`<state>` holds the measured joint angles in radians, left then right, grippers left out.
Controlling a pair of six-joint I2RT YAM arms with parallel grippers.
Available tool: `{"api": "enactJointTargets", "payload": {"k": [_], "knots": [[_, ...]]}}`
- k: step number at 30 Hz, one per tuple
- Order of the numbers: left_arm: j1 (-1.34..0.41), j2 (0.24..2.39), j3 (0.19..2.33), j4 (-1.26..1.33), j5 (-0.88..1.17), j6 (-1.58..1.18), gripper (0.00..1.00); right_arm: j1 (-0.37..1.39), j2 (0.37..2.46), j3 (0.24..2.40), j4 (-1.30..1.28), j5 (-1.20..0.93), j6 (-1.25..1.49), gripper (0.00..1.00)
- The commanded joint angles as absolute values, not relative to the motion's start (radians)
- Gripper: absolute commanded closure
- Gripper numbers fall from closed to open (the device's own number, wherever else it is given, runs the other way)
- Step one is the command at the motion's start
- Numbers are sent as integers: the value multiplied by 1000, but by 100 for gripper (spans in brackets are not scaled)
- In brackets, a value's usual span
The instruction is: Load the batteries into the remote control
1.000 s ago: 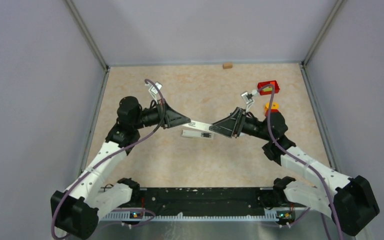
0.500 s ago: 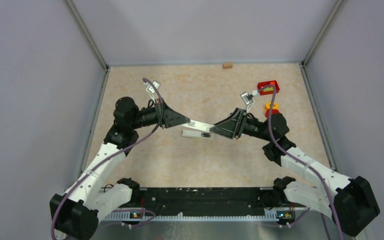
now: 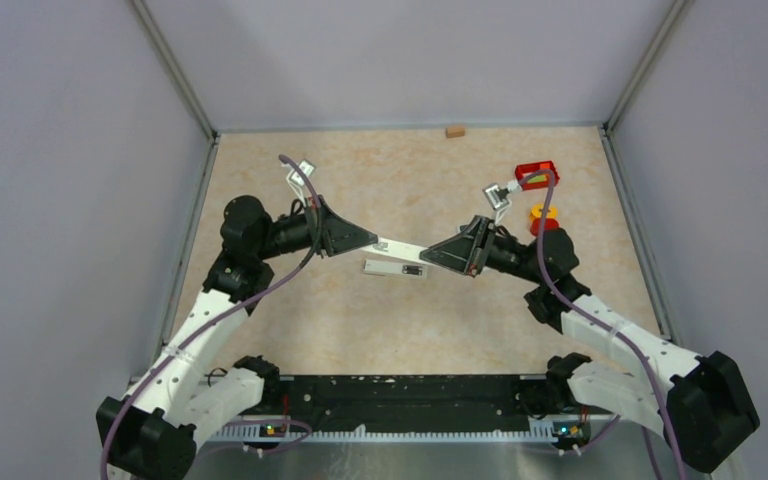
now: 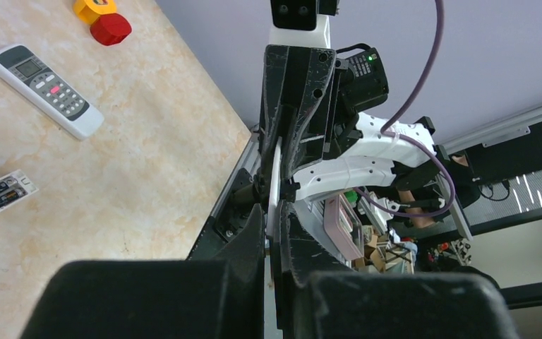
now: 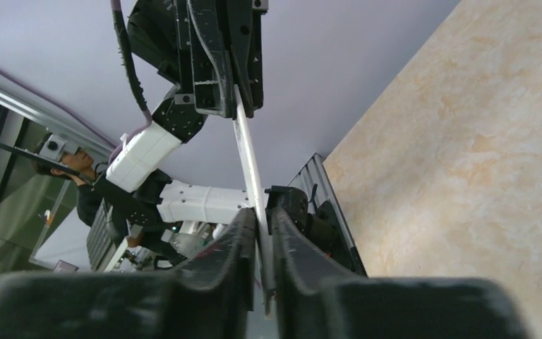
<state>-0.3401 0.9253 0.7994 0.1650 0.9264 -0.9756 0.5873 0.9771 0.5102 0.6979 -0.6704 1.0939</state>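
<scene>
A thin, smooth white plastic strip (image 3: pixel 401 248) is being clamped at opposite ends by the left gripper (image 3: pixel 377 243) and right gripper (image 3: pixel 427 255).

Both arms wear smooth white plastic link shells (image 3: pixel 200 320) set between chunky matte black joint housings (image 3: pixel 245 215). A thin purple-grey cable (image 4: pixel 437 42) runs along each arm (hanging loose in a loop near the wrist). The left end effector (image 4: pixel 272 212) and right end effector (image 5: pixel 262 215) are black, wedge-shaped and scuffed, their bodies dotted with small round screw holes. A tiny green light (image 4: pixel 369 56) glows on one black wrist box.
</scene>
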Motion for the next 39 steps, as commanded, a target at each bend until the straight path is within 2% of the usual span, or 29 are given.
{"api": "enactJointTargets", "payload": {"k": [1,2,3,5,6,8,10,13,17,23,27,29,39], "knots": [[-334,917,825,212,923,-981,100,595,981,518,770,-662,1102,95],[-334,917,825,211,919,-978,100,595,983,520,766,-661,1104,100],[-334,919,823,205,913,-974,100,595,985,522,763,-660,1104,100],[-333,921,827,170,887,-951,89,595,988,526,747,-655,1097,100],[-333,923,830,126,867,-931,80,595,989,532,724,-650,1087,100],[-334,924,849,2,785,-859,45,595,996,558,623,-617,1048,100],[-334,929,871,-153,649,-775,19,595,1016,595,478,-565,988,100],[-333,945,888,-338,405,-691,2,595,1092,660,277,-507,903,100],[-333,985,872,-445,202,-667,1,595,1266,739,192,-556,841,100],[-333,1037,808,-410,154,-677,2,595,1489,848,178,-574,813,100],[-333,1100,778,-361,169,-690,27,595,1603,903,197,-580,817,100],[-333,1142,775,-347,203,-685,34,593,1651,919,209,-581,821,100],[-333,1269,732,-243,280,-712,38,559,1723,935,203,-578,829,100]]}}
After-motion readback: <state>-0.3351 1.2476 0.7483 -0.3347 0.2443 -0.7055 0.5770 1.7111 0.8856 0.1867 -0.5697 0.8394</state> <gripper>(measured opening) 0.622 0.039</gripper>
